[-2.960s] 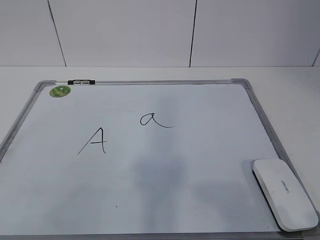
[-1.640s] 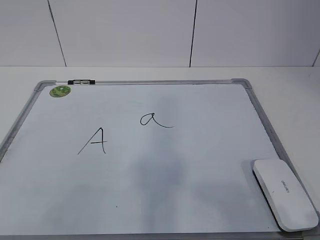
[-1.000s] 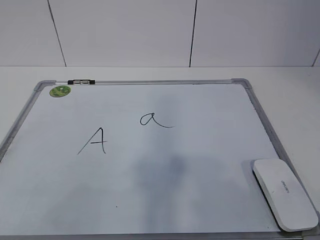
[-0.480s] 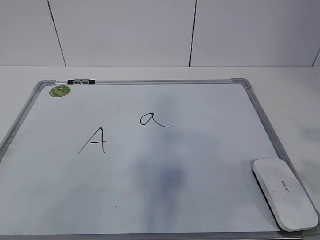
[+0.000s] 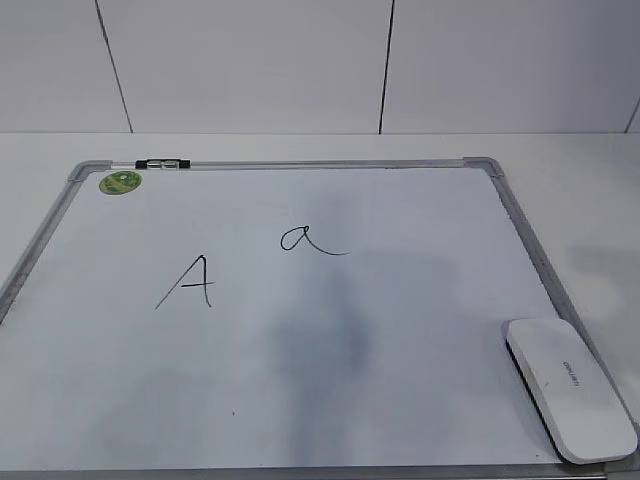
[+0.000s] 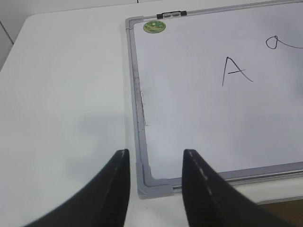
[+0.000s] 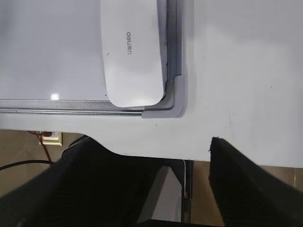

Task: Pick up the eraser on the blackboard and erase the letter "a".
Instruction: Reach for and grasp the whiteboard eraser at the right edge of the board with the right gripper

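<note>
Two letters in thin black marker sit on the large white dry-erase blackboard (image 5: 300,400) with its silver-grey metal frame in the exterior view: the small cursive letter "a" (image 5: 312,240) near the middle and the taller angular capital "A" (image 5: 188,283) to its left, apart enough that, I judge, a careful wipe could take one and spare the other. No arm shows in this view. The white smooth plastic oblong eraser (image 5: 568,388) lies flat in the board's near right corner, logo side up, well apart from the letter, so it must be lifted and carried across. A round green sticker (image 5: 120,182) and a small black-and-silver marker (image 5: 162,163) sit at the far left corner (neither matters to the job). From the left wrist view, the left gripper (image 6: 155,163) hangs with its dark fingers spread and empty, above the board's near left corner piece; the capital "A" (image 6: 236,71) and part of the letter "a" (image 6: 279,42) appear further in, which suggests this arm is merely parked clear. From the right wrist view, the right gripper (image 7: 154,156) has its fingers wide apart, holding nothing, poised just off the table (image 7: 236,71) edge, with the eraser (image 7: 132,56) ahead, tucked against the frame's corner; probably lined up to reach in and grasp it.
</note>
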`<state>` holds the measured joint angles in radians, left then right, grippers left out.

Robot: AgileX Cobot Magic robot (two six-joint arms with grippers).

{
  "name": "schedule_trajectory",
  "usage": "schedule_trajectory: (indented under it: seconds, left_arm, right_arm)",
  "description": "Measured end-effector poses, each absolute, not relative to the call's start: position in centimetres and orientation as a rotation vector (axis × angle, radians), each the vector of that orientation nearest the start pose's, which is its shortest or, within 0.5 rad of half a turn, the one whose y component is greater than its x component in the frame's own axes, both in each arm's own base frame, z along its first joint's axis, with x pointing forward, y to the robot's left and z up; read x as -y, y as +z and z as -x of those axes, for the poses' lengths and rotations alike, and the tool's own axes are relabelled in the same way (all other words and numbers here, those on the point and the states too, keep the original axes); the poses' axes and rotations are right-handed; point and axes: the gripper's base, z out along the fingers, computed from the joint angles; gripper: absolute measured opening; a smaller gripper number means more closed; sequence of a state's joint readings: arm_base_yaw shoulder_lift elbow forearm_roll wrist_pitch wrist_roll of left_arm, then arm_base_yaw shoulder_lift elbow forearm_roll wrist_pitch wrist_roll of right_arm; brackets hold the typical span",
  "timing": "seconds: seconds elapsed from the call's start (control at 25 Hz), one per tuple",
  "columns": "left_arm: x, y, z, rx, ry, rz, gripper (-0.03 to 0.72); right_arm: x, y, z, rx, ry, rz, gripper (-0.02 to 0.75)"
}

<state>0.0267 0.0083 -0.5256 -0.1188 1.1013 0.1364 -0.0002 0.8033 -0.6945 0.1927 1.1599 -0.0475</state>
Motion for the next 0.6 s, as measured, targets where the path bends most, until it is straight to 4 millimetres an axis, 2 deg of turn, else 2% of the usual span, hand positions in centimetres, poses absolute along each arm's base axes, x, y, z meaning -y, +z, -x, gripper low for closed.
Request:
schedule_trajectory:
  seconds: [0.6]
  left_arm:
    - [1.0,28.2,0.8,-2.058,-0.042,-0.123,0.263]
  right_arm:
    - [-3.0,26.7,-15.1,-2.883,0.289,0.124,0.589]
